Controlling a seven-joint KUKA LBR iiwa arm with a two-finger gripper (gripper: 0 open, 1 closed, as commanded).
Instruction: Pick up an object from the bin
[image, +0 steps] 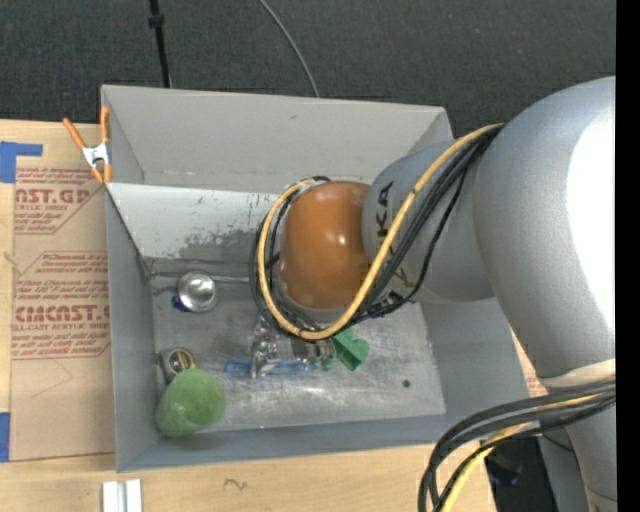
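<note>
My gripper reaches down to the bin floor near the middle, under the arm's orange cover. Right below it lies a thin blue thing, flat on the floor. Just to the gripper's right lies a small green plastic piece, partly hidden by the arm. Whether the gripper touches either of them I cannot tell.
A shiny silver ball rests at the left near the back wall. A fuzzy green ball sits in the front left corner, with a small round metal cap just behind it. The arm covers the bin's right side.
</note>
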